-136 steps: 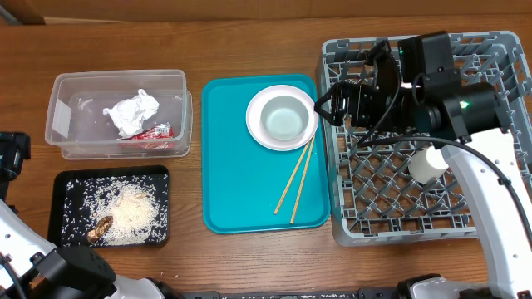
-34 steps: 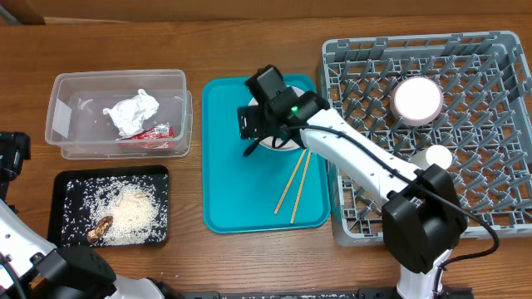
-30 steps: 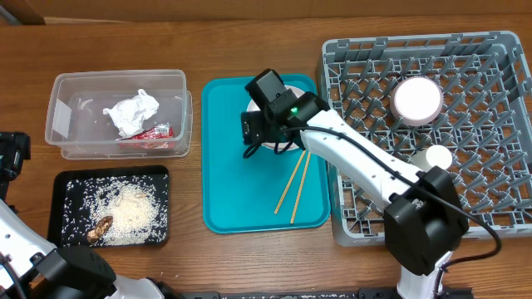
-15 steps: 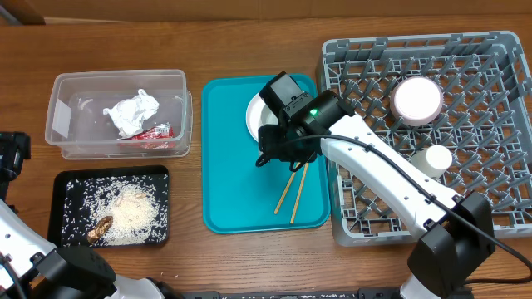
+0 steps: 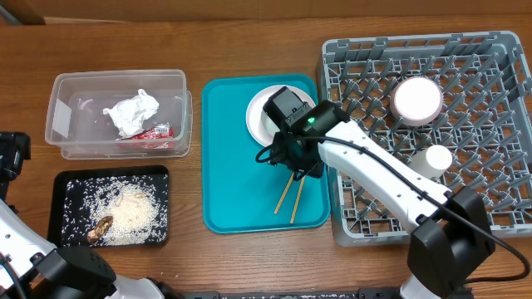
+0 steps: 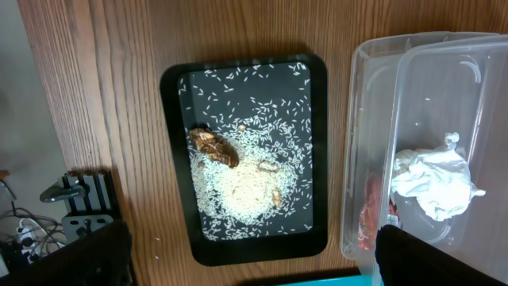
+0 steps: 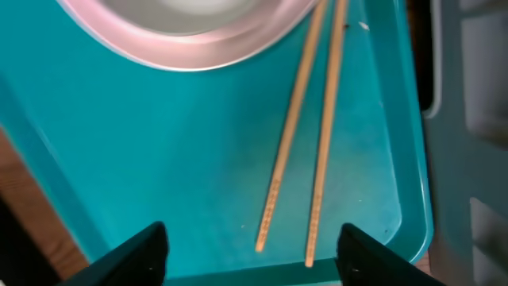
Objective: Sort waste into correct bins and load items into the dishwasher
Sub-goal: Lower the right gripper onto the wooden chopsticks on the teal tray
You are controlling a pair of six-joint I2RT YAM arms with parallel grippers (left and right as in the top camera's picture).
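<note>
1. The chopsticks (image 7: 325,135) lie side by side on the teal tray (image 5: 237,166), towards its edge nearest the rack, their lower ends splayed a little.
2. The right hand (image 7: 252,232) hangs over the teal tray above the chopsticks. We see its fingers spread wide, gripping nothing.
3. A white plate (image 5: 256,116) sits at the teal tray's far end, partly hidden under the right arm.
4. The grey rack (image 5: 490,166) stands just right of the teal tray, holding an upturned bowl (image 5: 417,98) and a small cup (image 5: 434,158).
5. Left of the teal tray, the clear tub (image 5: 62,108) holds the crumpled napkin (image 5: 131,112) and the red wrapper (image 5: 154,133).
6. Nearer us than the tub, also left of the teal tray, the black tray (image 5: 58,208) carries loose rice (image 5: 129,208) and a brown scrap (image 5: 100,228).
7. The left hand (image 6: 250,248) hovers above the black tray, fully spread and empty.
8. Everything rests on a brown wood-grain bench (image 5: 249,41). Past the bench edge farthest from the teal tray we make out a grey surface and some cables (image 6: 32,234).
</note>
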